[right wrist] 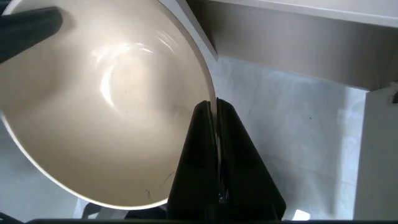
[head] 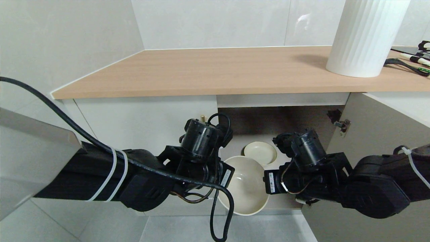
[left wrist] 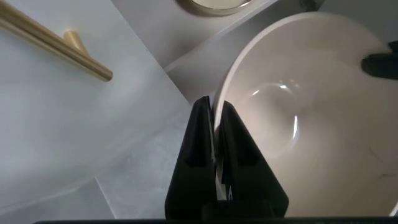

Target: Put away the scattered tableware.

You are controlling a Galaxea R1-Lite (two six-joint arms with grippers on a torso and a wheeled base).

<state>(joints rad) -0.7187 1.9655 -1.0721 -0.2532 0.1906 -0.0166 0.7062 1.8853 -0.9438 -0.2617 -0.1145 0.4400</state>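
A large cream bowl (head: 247, 188) hangs tilted in front of the open lower cabinet, held by its rim from both sides. My left gripper (left wrist: 215, 112) is shut on the bowl (left wrist: 311, 118) at its left rim. On the opposite rim my right gripper (right wrist: 213, 112) is shut on the bowl (right wrist: 106, 106). A small cream dish (head: 260, 153) lies on the cabinet floor just behind the bowl, and its edge (left wrist: 214, 5) shows in the left wrist view.
The wooden counter (head: 215, 72) runs above the cabinet, with a tall white ribbed container (head: 364, 35) and dark utensils (head: 411, 62) at its right end. The cabinet door (head: 379, 141) stands open on the right. A brass handle (left wrist: 59, 46) sits on the shut left door.
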